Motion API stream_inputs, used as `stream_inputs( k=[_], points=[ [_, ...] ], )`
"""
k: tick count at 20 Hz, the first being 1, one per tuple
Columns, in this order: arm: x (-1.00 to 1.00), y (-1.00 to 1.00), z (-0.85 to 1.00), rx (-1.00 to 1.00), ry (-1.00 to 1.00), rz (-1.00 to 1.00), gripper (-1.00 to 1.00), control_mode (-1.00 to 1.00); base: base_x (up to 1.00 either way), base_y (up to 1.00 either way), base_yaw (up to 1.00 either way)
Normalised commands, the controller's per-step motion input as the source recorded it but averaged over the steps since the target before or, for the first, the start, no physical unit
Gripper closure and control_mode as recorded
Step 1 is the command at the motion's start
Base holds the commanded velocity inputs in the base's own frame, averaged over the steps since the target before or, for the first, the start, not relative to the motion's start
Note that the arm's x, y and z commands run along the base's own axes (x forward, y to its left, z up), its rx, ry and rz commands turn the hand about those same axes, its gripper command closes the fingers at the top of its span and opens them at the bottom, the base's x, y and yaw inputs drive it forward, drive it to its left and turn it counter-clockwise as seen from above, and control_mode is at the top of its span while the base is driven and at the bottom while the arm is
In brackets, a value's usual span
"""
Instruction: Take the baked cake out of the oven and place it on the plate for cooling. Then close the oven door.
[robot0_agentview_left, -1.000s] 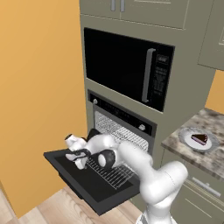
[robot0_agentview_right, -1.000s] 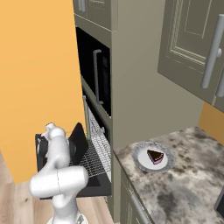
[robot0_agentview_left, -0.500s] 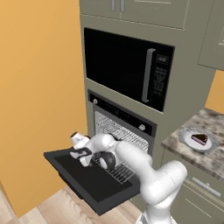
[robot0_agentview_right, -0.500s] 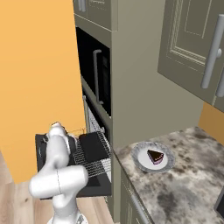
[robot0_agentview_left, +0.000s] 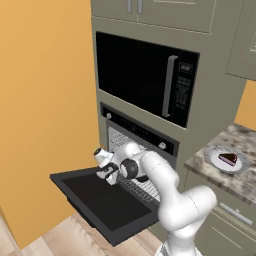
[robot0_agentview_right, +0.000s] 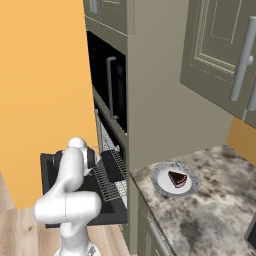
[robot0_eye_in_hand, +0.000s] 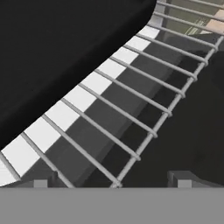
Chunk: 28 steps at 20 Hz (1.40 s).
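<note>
The baked cake (robot0_agentview_right: 178, 178) lies on the plate (robot0_agentview_right: 159, 180) on the mottled stone counter (robot0_agentview_right: 210, 220), to the right of the oven (robot0_agentview_left: 137, 137); in the right base view its narrow tip points toward the oven side and its broad end away, so its long axis runs roughly across the plate; in the left base view the cake (robot0_agentview_left: 228, 158) shows as a dark wedge with a reddish side, small against the white centre and grey rim of the plate (robot0_agentview_left: 214, 151).

The gripper (robot0_agentview_left: 108, 171) hangs low over the oven door (robot0_agentview_left: 102, 200), which is folded down flat (dark glass face up) and juts out toward the orange wall (robot0_agentview_left: 45, 100); the wire rack (robot0_eye_in_hand: 131, 100) is drawn out over the door, and the hand view looks along its bars, a black baking tray (robot0_eye_in_hand: 61, 48) covering its upper left. The two fingertips (robot0_eye_in_hand: 40, 183) stand well apart at the bottom of that view with nothing between them, so the jaws seem wide, though only their tips show; they are close above the rack's front rail, and whether they touch it cannot be told.
</note>
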Motion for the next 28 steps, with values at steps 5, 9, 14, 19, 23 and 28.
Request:
stream_inputs(
  k=[5, 9, 14, 19, 23, 28],
  points=[
    [0.57, -0.59, 0.44, 0.0, 0.0, 0.07, -1.0, -1.0, 0.0, 0.0, 0.0],
    [0.48, -0.36, -0.04, -0.05, 0.0, 0.09, -1.0, -1.0, 0.0, 0.0, 0.0],
    [0.22, -0.16, -0.09, -0.13, 0.0, 0.11, -1.0, -1.0, 0.0, 0.0, 0.0],
    [-0.56, 0.68, 0.64, -0.01, 0.14, 0.17, -1.0, -1.0, 0.0, 0.0, 0.0],
    [-0.98, 1.0, 0.88, 0.02, 0.26, 0.26, -1.0, -1.0, 0.0, 0.0, 0.0],
    [-1.0, 0.86, 0.37, 0.0, 0.09, 0.27, -1.0, -1.0, 0.0, 0.0, 0.0]
  ],
)
